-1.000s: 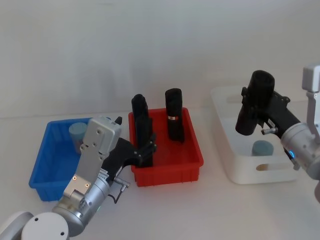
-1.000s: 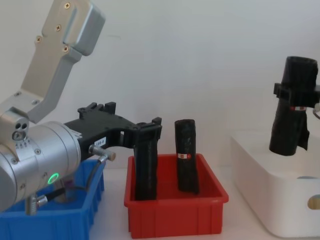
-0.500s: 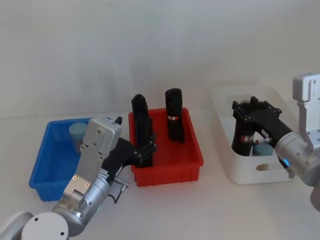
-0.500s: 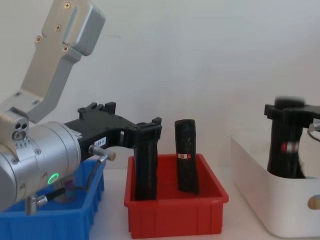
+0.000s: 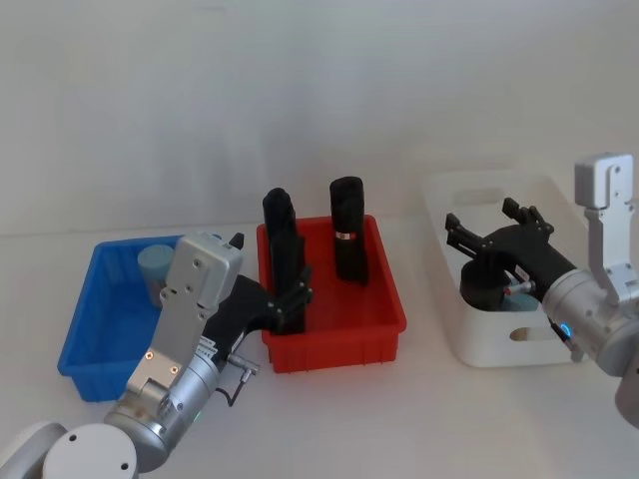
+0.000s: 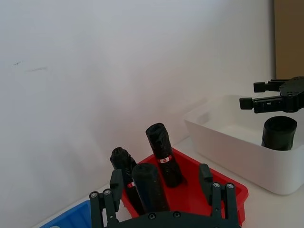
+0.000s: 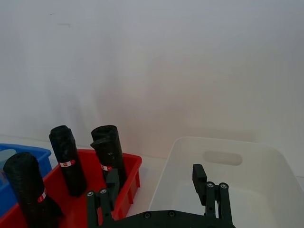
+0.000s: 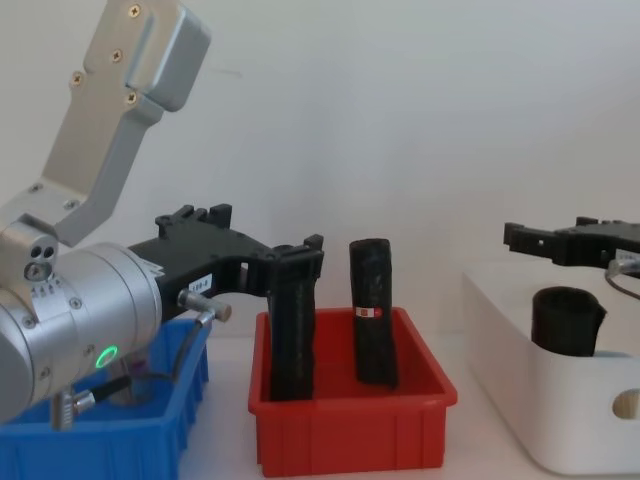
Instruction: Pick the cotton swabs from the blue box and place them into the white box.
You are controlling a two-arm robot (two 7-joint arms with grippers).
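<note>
One cotton swabs tub [image 5: 155, 267] with a pale blue cap stands in the blue box [image 5: 95, 344] at the left. My left gripper [image 5: 292, 299] hangs open at the red bin's front left corner, and in the left wrist view a black roll [image 6: 148, 186] shows between its spread fingers [image 6: 213, 186]. My right gripper [image 5: 484, 218] is open over the white box [image 5: 451, 304], just above a black roll [image 5: 486, 284] that stands free inside it. A pale blue cap [image 5: 521, 292] peeks out beside that roll.
The red bin [image 5: 339, 344] sits between the two boxes and holds upright black rolls [image 5: 347, 239]. In the chest view my left arm [image 8: 70, 320] looms large over the blue box [image 8: 110, 440]. A white wall backs the table.
My right gripper came down with the black roll into the white box and let go of it; it now stands open above the roll. The left arm has not moved.
</note>
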